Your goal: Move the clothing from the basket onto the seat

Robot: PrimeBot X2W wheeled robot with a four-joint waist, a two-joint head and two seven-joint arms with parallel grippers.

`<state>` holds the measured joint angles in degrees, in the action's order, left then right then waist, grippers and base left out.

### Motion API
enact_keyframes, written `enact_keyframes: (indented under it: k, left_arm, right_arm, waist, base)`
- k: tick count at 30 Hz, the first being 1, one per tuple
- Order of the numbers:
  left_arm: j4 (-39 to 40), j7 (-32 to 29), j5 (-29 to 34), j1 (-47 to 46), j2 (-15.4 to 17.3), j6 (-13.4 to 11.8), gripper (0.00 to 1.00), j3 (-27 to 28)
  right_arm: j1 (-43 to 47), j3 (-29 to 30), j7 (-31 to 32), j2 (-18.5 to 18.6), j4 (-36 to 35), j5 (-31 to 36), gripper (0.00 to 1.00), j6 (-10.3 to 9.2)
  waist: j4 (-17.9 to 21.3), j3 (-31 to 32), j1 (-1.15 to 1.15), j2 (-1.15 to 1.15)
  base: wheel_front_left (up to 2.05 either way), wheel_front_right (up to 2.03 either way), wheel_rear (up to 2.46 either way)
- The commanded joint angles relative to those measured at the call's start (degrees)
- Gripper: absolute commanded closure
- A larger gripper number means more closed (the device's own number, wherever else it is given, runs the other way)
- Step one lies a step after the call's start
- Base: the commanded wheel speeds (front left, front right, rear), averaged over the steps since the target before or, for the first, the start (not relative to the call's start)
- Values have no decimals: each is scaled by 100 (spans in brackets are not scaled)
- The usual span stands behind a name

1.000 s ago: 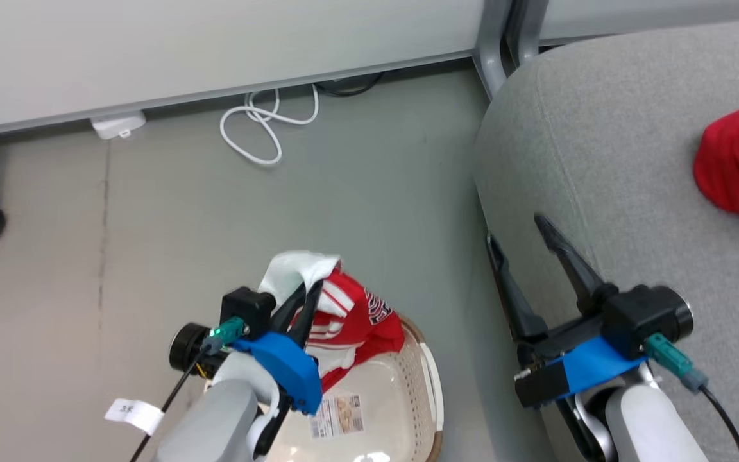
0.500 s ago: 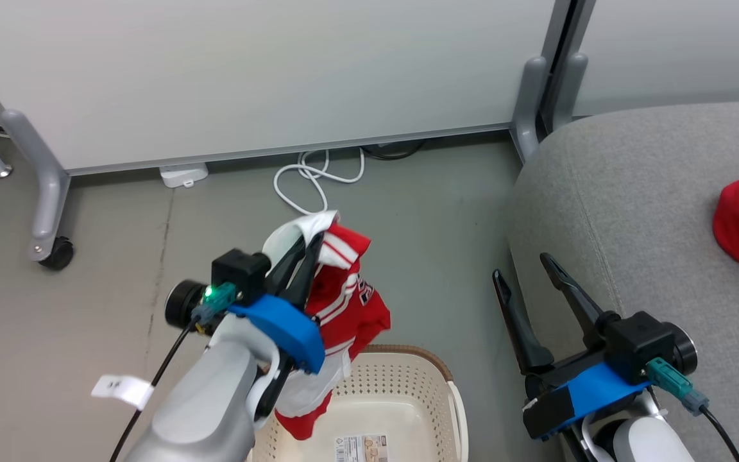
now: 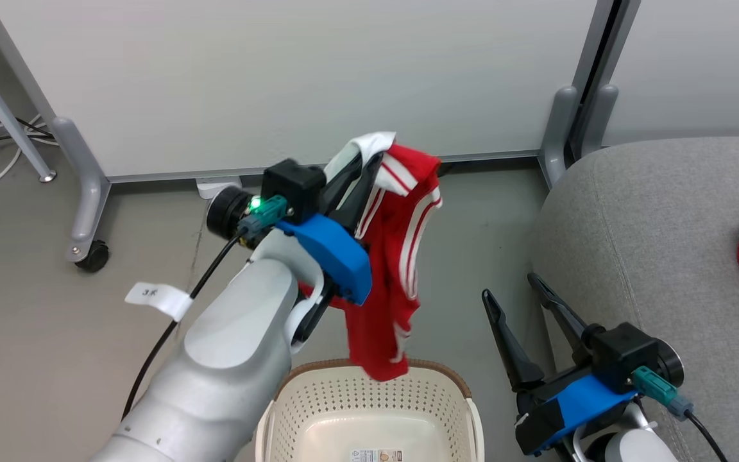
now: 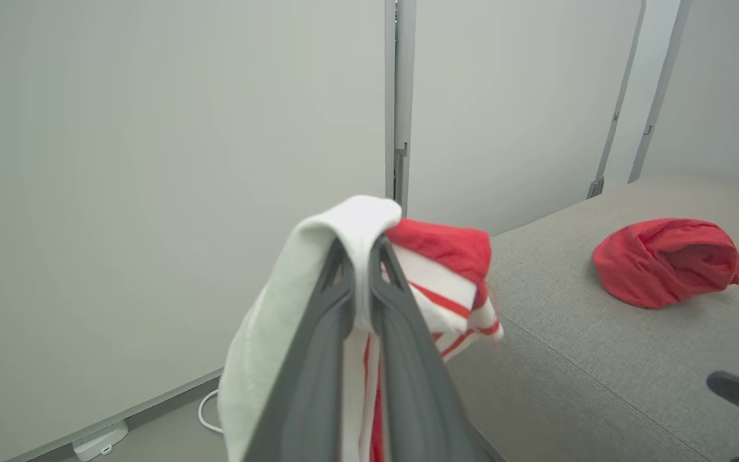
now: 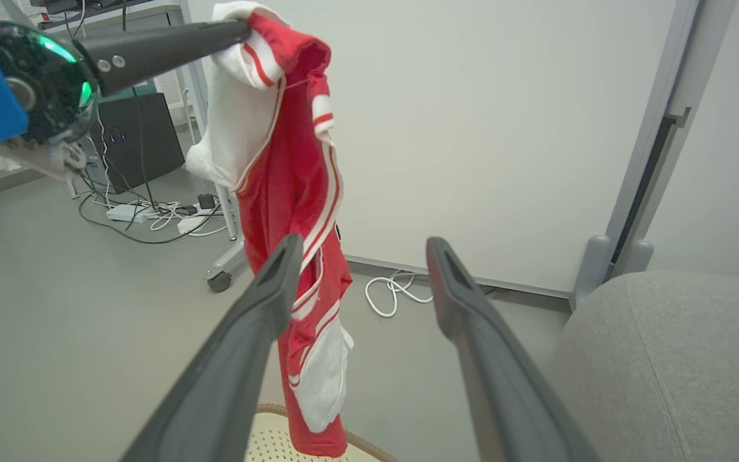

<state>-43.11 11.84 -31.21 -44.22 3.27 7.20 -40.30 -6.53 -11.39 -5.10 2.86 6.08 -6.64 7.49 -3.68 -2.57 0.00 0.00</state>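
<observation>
Now | striped garment (image 3: 395, 256) pinched in left jaws | above basket (image 3: 331, 401)

red-and-white striped garment (image 3: 395, 256) hanging lengthwise in the air, lower end dangling over the far rim of the cream perforated basket (image 3: 344, 401), plain red garment (image 4: 668, 260) lying crumpled on the grey seat (image 3: 652, 224)

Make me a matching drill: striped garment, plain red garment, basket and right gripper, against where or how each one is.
1 striped garment
2 plain red garment
3 basket
4 right gripper

A open, holding nothing
B lying on the seat
C standing on the floor
D hanging from the shut left gripper

Pairs: 1-D, 2-B, 3-C, 4-A
</observation>
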Motion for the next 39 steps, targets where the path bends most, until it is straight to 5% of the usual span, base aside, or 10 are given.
enact_keyframes:
  k: [1, 21, 39]
  left_arm:
    - [43, -40, -35, -173, -18, 37, 100, -75]
    - [521, -132, -763, -542, -38, -135, 100, -934]
    - [939, -124, -1226, -792, -38, -264, 100, -1594]
  right_arm:
    - [73, -17, 18, 5, 8, -46, 0, 1]
    - [-390, 76, 302, 5, 485, 109, 0, 1]
    - [-2240, -398, 546, 5, 3315, -495, 0, 1]
  waist:
    - [-16, 11, 0, 0]
    - [-36, -67, 0, 0]
    - [-270, -180, 0, 0]
  base:
    - [0, 0, 0]
    - [0, 0, 0]
    - [0, 0, 0]
